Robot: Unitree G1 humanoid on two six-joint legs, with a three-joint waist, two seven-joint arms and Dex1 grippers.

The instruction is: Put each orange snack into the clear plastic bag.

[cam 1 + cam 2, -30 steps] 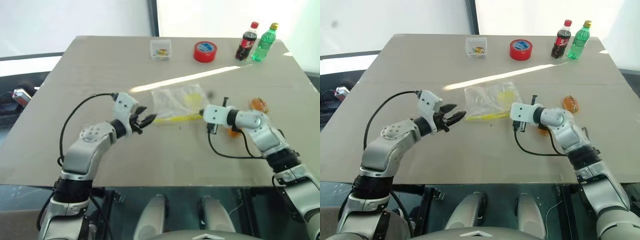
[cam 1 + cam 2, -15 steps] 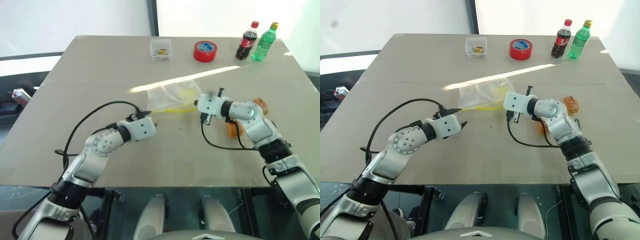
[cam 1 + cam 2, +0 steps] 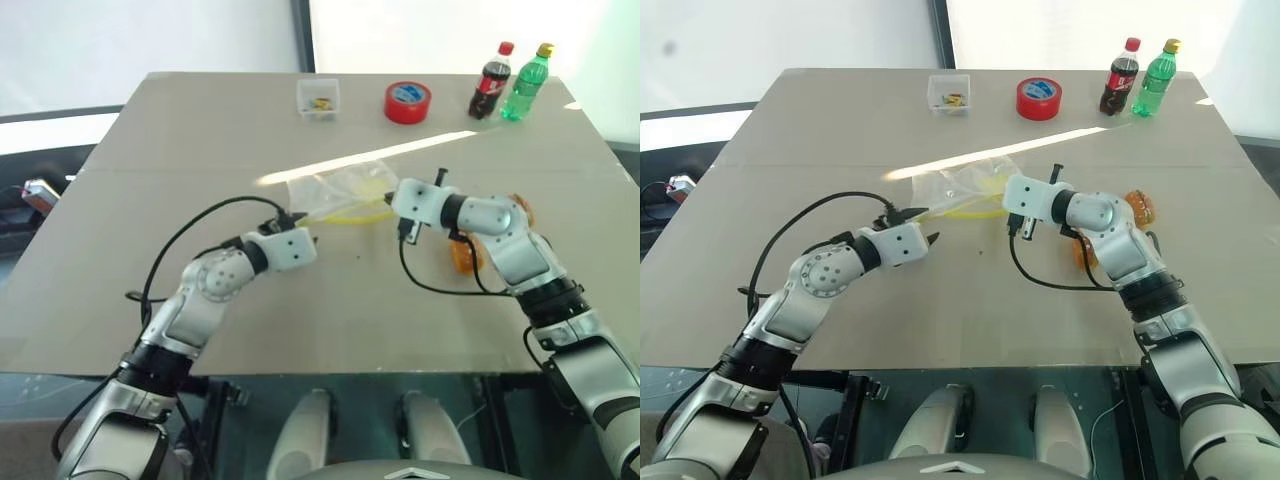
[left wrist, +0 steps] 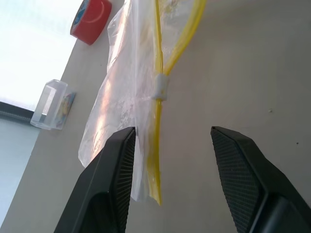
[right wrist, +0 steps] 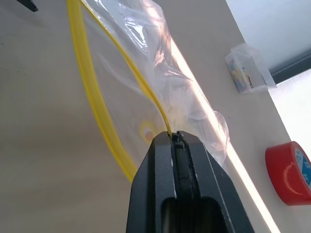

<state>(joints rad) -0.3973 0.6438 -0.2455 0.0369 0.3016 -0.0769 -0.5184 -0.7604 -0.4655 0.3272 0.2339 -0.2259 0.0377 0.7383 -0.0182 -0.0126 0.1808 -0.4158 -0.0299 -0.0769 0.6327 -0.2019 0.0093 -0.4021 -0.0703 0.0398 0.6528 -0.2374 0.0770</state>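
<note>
The clear plastic bag (image 3: 338, 193) lies mid-table, its yellow strip (image 4: 159, 58) facing me. My right gripper (image 5: 176, 139) is shut on the strip's right end and holds that edge a little above the table. At the bag's left end my left gripper (image 4: 172, 165) stands open, with the strip's tip just ahead of the gap between its fingers (image 4: 112, 170). One orange snack (image 3: 1140, 207) rests to the right of the bag, partly hidden behind my right arm. Another orange snack (image 3: 1080, 253) shows just below that arm.
Along the far edge stand a small clear box (image 3: 319, 97), a red tape roll (image 3: 407, 101), a cola bottle (image 3: 489, 80) and a green bottle (image 3: 527, 83). Bare tabletop (image 3: 350, 310) stretches from the bag to the near edge.
My left wrist has rolled over and the gripper has come down and forward to the bag's left end. My right gripper has lifted the bag's yellow edge slightly.
</note>
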